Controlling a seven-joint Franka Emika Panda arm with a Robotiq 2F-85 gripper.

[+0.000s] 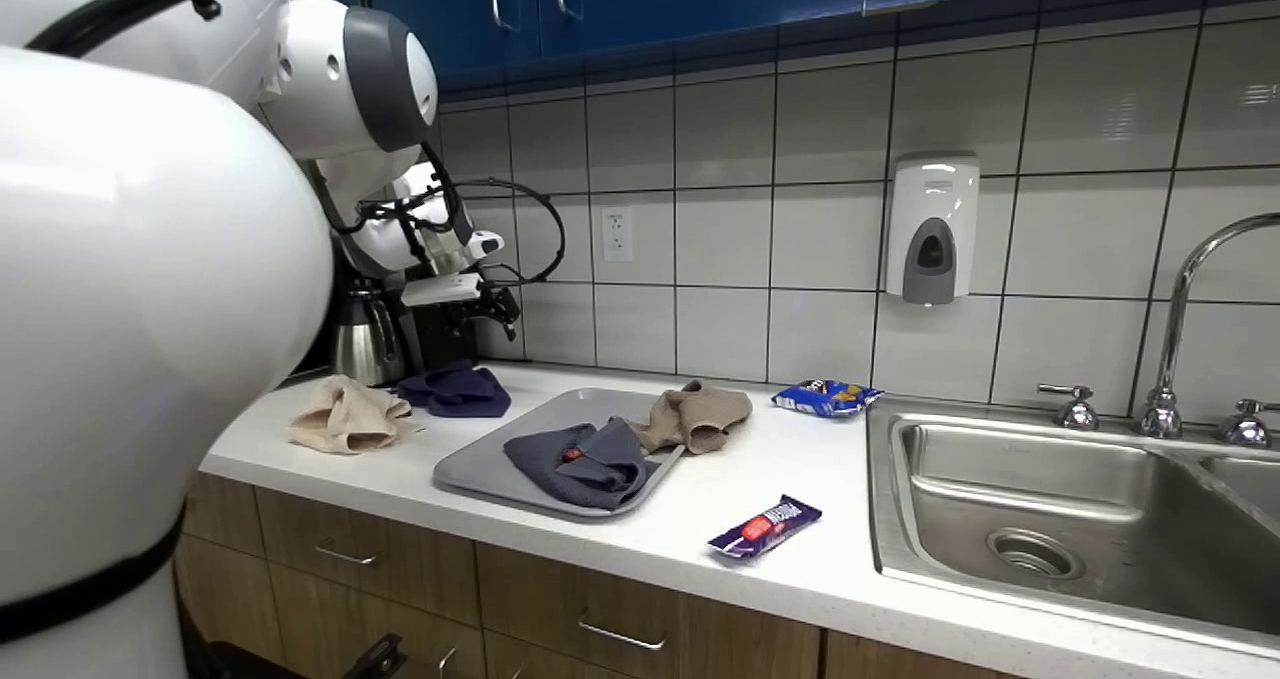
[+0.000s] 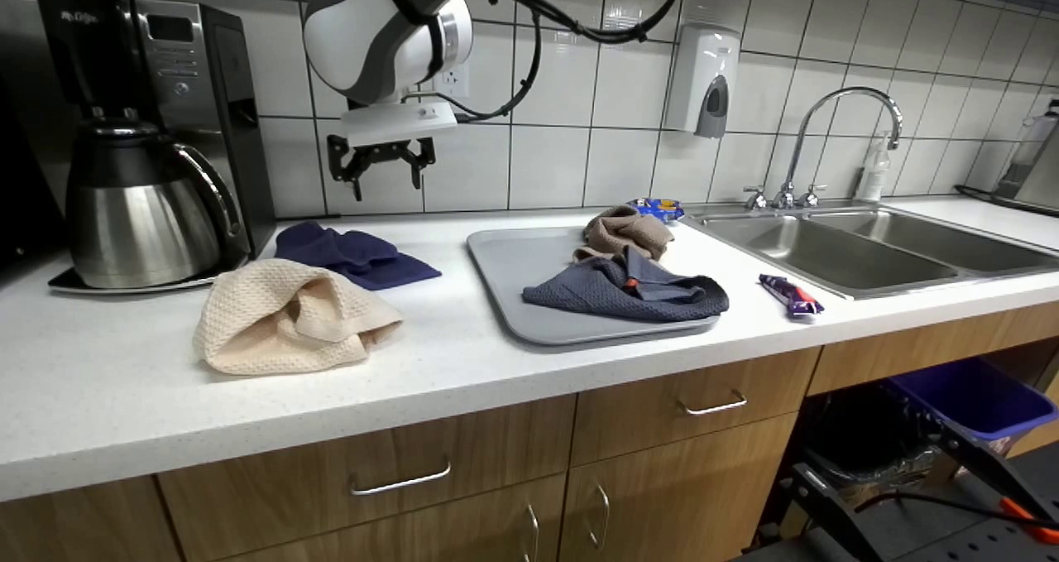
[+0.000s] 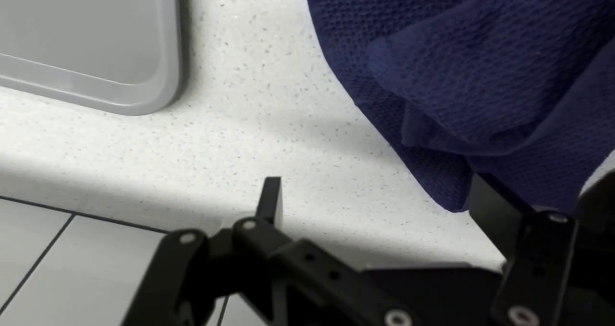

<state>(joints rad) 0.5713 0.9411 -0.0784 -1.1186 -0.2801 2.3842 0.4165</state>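
I have the gripper hanging above the table near the wall, its fingers spread wide with only air between them. Closest to it is the navy cloth, crumpled toward the back of the table, between the coffee pot and the tray. In my wrist view, a corner of that cloth shows next to one finger, and a strip of table separates it from the tray.

The beige cloth is bunched near the navy one, closer to the front edge; I can't tell whether they touch. On the tray lies the gray cloth, folded, with a small red thing peeking out, too little of it for me to name. The brown cloth is crumpled over the tray's edge. Past the tray I see the blue packet by the wall, the purple wrapper near the front, then the sink.
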